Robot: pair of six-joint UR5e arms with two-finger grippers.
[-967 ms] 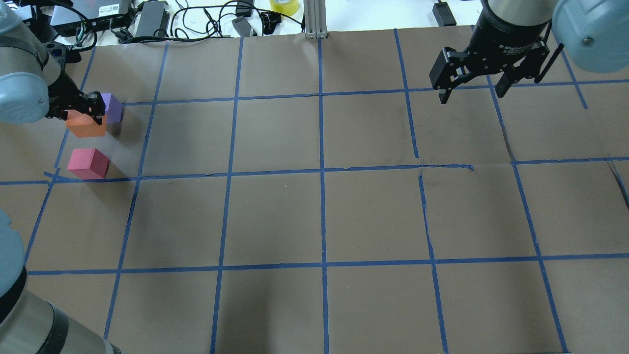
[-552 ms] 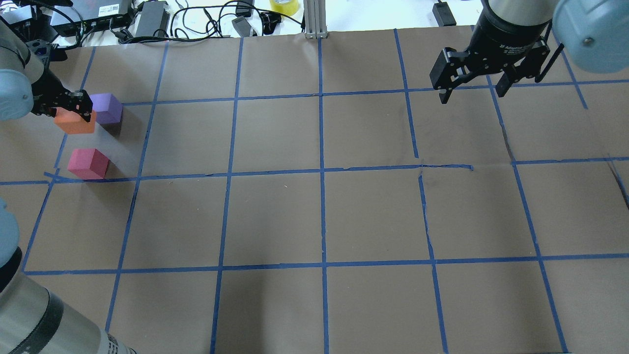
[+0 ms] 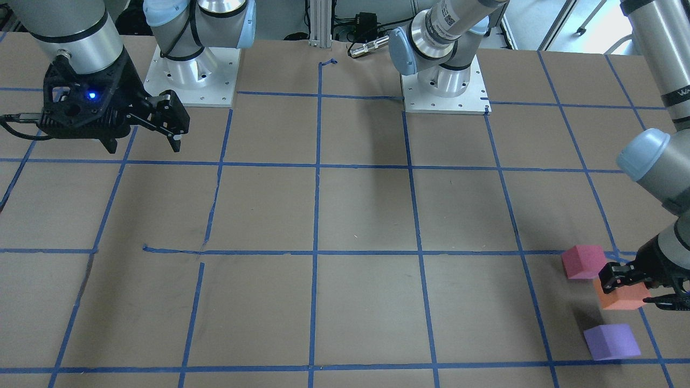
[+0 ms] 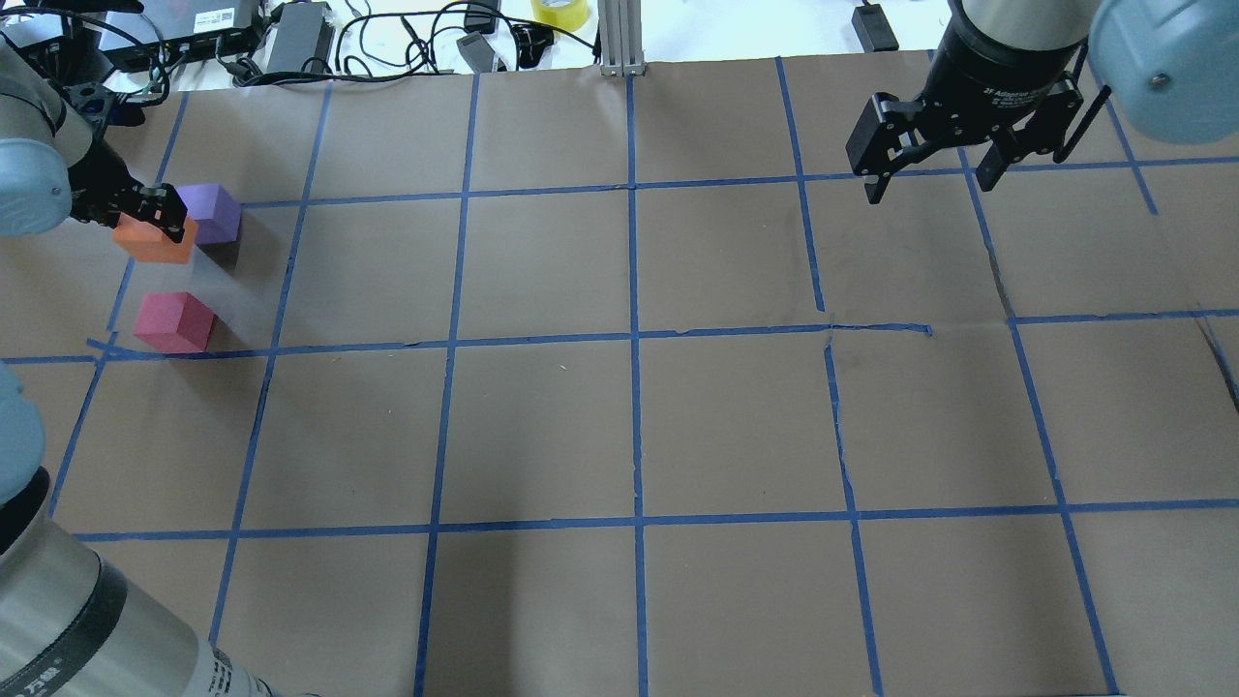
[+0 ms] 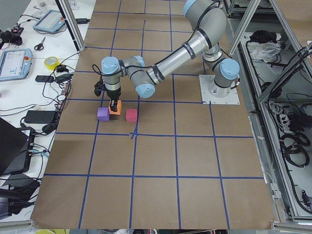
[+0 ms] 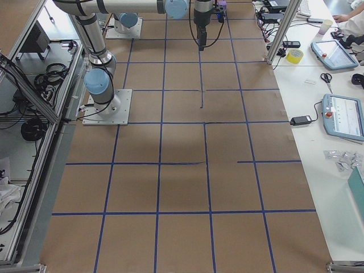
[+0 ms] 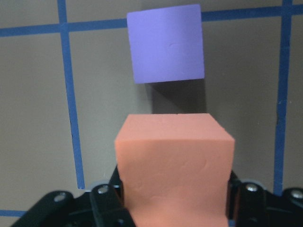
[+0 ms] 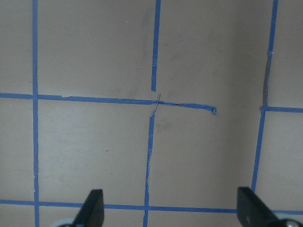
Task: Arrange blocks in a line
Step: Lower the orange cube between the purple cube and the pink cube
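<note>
Step, judged: placing orange block [image 4: 155,248]. Your left gripper [image 4: 143,224] jaws clamped on it, just beside purple block [image 4: 215,211], pinkish-red block [image 4: 174,322] near, bench [image 4: 542,426] left end. Right gripper [image 4: 929,172] jaws apart. Next: you line it up with both, lower, release.

This is a robotics lab. Two industrial arms [image 5: 175,56] stand bolted to metal base plates [image 3: 444,91] at twelve o'clock of a paper-covered table [image 4: 542,426] gridded with blue tape [image 4: 636,436]. In the right-side view, teach pendants [image 6: 343,116] lie on a white bench [image 6: 318,96] at three o'clock, past aluminium framing [image 6: 283,28]. In the overhead view, cables [image 4: 407,29] tangle at twelve o'clock.
</note>
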